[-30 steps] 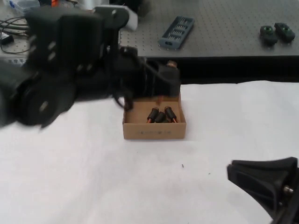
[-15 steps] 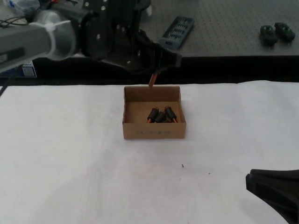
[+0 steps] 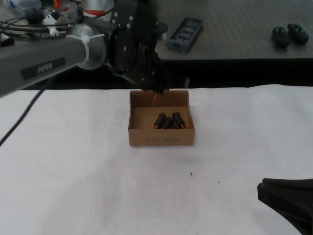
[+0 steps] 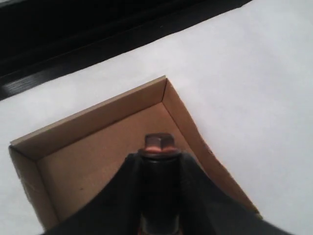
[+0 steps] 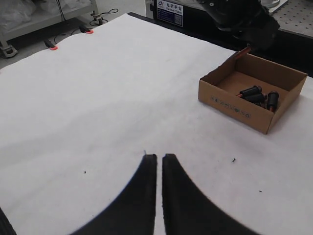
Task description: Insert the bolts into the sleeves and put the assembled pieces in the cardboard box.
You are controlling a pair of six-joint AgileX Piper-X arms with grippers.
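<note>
Left wrist view: the left tool (image 4: 159,157) is clamped on an assembled piece (image 4: 157,188), a dark sleeve with a copper-coloured bolt head (image 4: 158,143) sticking out past the fingertips. The cardboard box (image 4: 93,113) lies open straight below this tool, and the held piece hangs over the box floor, above it and not touching.

In the high view the left tool (image 3: 155,94) sits over the far wall of the box (image 3: 161,139), with the copper end of the piece pointing down just inside that wall. On the box floor, nearer than the left tool and lower, a few finished pieces (image 3: 168,121) lie bunched together, touching one another.

The right tool (image 5: 159,156) is well apart from the box (image 5: 234,105), high over the worktop (image 5: 98,98). Its two fingers are drawn together with only a thin slit between them, and they grip nothing. From this tool the finished pieces (image 5: 257,94) show inside the box, and the left tool (image 5: 247,27) hangs above the box's far corner.

A white cloth (image 3: 73,171) covers the worktop under the box. Beyond the left tool, on a dark perforated table (image 3: 234,29), lie a blue rack (image 3: 185,32) and two dark green parts (image 3: 290,34).
</note>
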